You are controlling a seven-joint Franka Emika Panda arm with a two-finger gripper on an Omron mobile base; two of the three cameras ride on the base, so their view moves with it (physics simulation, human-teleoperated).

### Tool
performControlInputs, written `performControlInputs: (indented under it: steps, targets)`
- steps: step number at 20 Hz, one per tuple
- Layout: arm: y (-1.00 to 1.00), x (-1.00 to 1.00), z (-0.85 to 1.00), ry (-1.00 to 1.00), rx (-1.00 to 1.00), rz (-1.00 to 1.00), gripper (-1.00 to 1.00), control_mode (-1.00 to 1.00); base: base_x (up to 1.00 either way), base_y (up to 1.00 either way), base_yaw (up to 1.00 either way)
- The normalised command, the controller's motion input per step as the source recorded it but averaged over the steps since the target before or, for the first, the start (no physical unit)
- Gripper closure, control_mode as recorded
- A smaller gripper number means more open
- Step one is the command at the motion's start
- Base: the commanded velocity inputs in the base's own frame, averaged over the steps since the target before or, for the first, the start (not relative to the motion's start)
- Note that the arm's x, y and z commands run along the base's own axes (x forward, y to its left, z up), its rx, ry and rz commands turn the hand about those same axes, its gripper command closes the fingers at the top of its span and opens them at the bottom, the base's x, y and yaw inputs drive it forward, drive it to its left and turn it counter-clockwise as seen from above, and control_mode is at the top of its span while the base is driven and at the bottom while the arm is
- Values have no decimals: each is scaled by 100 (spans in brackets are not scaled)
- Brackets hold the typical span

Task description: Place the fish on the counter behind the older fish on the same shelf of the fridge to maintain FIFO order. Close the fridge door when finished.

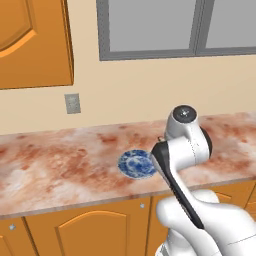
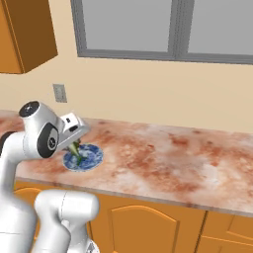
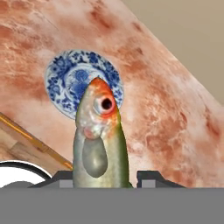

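My gripper (image 3: 101,180) is shut on the fish (image 3: 100,140), a slender silvery-green fish with an orange head that points away from the hand. The fish hangs lifted above the round blue-and-white plate (image 3: 65,81), clear of it. From the right base view the gripper (image 2: 75,144) hovers just over the plate (image 2: 85,158), with the fish (image 2: 76,149) dangling from its fingers. The plate (image 1: 134,164) rests on the marbled counter (image 1: 60,165), partly behind my arm. The fridge, its door and its shelves are out of view.
Orange cabinet doors (image 2: 143,227) run below the counter (image 2: 173,158). An upper cabinet (image 1: 32,40) hangs at the left, a wall outlet (image 1: 72,103) sits above the worktop, and a grey-framed window (image 1: 175,25) spans the back wall.
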Motion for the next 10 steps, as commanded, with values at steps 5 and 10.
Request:
performControlInputs:
  steps: [5, 10]
  targets:
    - [0, -12, 0, 0, 0, -2, 100, 100, -64, 0, -17]
    - [0, 0, 0, 0, 0, 0, 100, 100, -75, 0, -51]
